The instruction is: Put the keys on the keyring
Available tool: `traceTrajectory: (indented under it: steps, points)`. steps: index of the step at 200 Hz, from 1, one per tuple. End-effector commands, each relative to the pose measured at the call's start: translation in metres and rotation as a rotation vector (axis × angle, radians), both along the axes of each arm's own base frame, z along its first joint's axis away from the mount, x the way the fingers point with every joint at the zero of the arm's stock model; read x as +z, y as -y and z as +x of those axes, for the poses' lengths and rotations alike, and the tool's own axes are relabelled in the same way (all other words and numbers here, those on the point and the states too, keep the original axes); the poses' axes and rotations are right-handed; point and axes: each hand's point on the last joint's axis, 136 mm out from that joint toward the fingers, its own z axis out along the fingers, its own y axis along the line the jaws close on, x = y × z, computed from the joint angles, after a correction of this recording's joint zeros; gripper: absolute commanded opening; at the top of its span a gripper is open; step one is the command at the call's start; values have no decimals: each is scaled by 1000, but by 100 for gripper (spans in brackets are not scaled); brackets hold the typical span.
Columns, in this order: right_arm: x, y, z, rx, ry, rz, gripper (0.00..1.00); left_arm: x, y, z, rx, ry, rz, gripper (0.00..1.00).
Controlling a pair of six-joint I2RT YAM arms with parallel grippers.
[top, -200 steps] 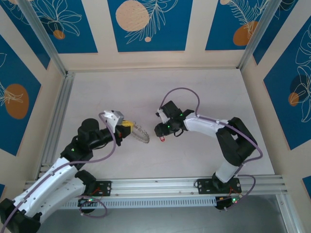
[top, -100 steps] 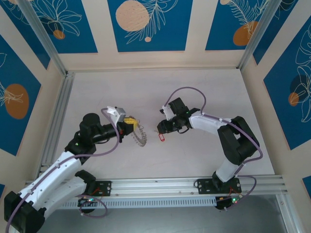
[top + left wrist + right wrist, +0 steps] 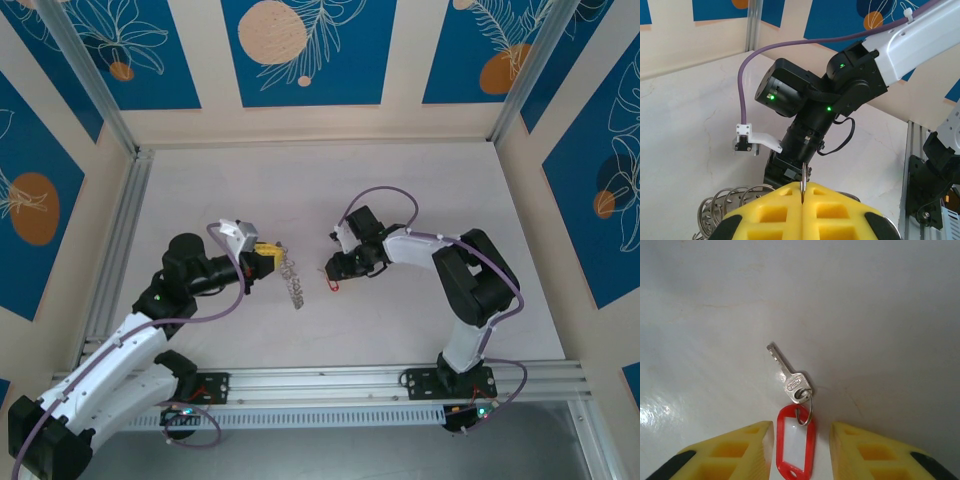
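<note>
The keys are a small silver key [image 3: 788,374] on a split ring with a red oval tag [image 3: 796,442], lying flat on the white table. In the top view the tag [image 3: 333,286] shows as a red speck. My right gripper [image 3: 802,429] is low over it and open, a yellow finger [image 3: 747,447] on each side of the tag with a gap to both. My left gripper [image 3: 803,186] is shut on the thin edge of the keyring [image 3: 803,176], held off the table with its wire loops [image 3: 722,202] hanging down. From above, the keyring [image 3: 291,279] sits edge-on beyond the left gripper [image 3: 270,257], just left of the right gripper [image 3: 334,272].
The right arm's black wrist [image 3: 805,130] and purple cable [image 3: 747,75] are close in front of the left gripper. Aluminium rails [image 3: 110,250] border the table on the left and at the near edge [image 3: 330,385]. Patterned walls enclose the back and sides.
The left gripper has shifted a little to the right and turned the keyring more edge-on. The right gripper's fingers have narrowed around the red tag, and its forearm has swung back.
</note>
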Motion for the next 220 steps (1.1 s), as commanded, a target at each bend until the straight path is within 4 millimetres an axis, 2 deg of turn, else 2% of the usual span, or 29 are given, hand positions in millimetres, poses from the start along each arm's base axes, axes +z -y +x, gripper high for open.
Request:
traceTrajectory:
  steps: [1,119,151,187,220]
  points:
    - [5,-9,1,7,-12,50,33,24,0,-2,-19,71,-41,0]
    - [-4,-12,7,-3,-20,66,18,20,2,-2,-30,55,-43,0]
    - [-3,-15,6,9,-19,83,11,21,2,-2,-28,55,-42,0]
    - [4,-17,3,58,26,87,3,21,1,-1,-23,52,-39,0]
    - [22,-21,-2,104,113,131,0,22,1,0,-20,52,-35,0]
